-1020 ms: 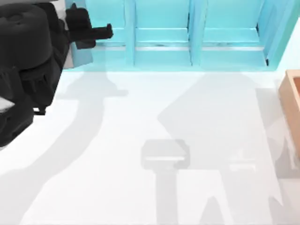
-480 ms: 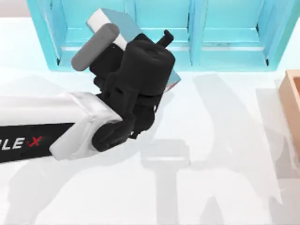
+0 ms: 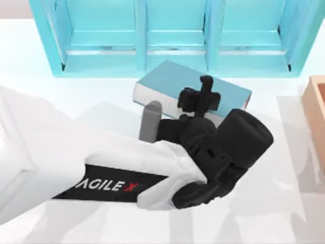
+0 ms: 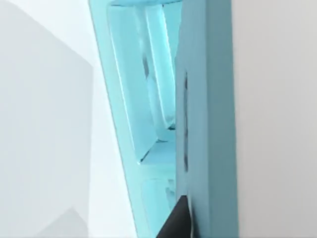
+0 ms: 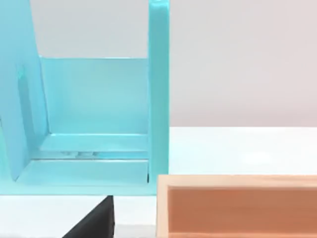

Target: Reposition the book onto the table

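White surface point(image 3: 284, 213) seen from above, w/ a light-blue shelf point(image 3: 172, 38) of several compartments along the far edge and a tan wooden box point(image 3: 316, 109) at the right edge.

Book point(image 3: 203, 84) is found out of the shelf, just in front of its middle compartments, lying flat w/ blue cover up, skewed to the shelf front. White page edges are shown along the near long side; small red mark at its right end. Whether it rests on the surface or is held just above it can't be told.

Left arm is stretched in from the left side, white link w/ AGILEX lettering, black wrist over the centre. Left claw point(image 3: 199, 101) is placed over the near long edge of the book, roughly mid-length, fingers pinching the book by that edge.

Left wrist view: shelf point(image 4: 163, 109) seen steeply tilted, white surface point(image 4: 44, 124) beside it, one dark fingertip point(image 4: 176, 220) at the frame edge.

Right wrist view: end compartment of shelf point(image 5: 94, 124), wooden box point(image 5: 237, 206) close by, dark claw part point(image 5: 96, 220) low in frame; right claw state can't be told.
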`<action>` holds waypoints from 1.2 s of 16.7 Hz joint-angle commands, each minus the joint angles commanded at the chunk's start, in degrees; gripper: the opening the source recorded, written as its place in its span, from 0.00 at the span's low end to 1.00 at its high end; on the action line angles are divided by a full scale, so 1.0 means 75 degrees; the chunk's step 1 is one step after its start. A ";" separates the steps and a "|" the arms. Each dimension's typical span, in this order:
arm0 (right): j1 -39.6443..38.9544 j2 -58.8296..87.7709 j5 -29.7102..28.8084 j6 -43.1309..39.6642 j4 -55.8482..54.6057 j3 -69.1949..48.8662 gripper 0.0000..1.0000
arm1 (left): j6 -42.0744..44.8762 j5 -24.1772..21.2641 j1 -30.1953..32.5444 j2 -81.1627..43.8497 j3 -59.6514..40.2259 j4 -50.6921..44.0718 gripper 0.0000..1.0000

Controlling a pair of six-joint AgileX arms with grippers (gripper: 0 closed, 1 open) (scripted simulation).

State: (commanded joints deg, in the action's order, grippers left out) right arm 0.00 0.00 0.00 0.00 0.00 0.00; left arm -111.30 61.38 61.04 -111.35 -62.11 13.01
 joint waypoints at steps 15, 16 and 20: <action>0.0000 0.0000 0.0000 0.0000 0.0000 0.0000 1.00 | -0.2034 0.0788 0.0708 -0.0508 -0.0286 -0.0375 0.00; 0.0000 0.0000 0.0000 0.0000 0.0000 0.0000 1.00 | -0.2041 0.0794 0.0714 -0.0505 -0.0289 -0.0381 0.00; 0.0000 0.0000 0.0000 0.0000 0.0000 0.0000 1.00 | -0.2036 0.0775 0.0686 -0.0613 -0.0239 -0.0277 0.00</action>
State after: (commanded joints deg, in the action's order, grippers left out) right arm 0.00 0.00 0.00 0.00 0.00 0.00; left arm -126.57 67.18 66.18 -115.95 -63.90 10.94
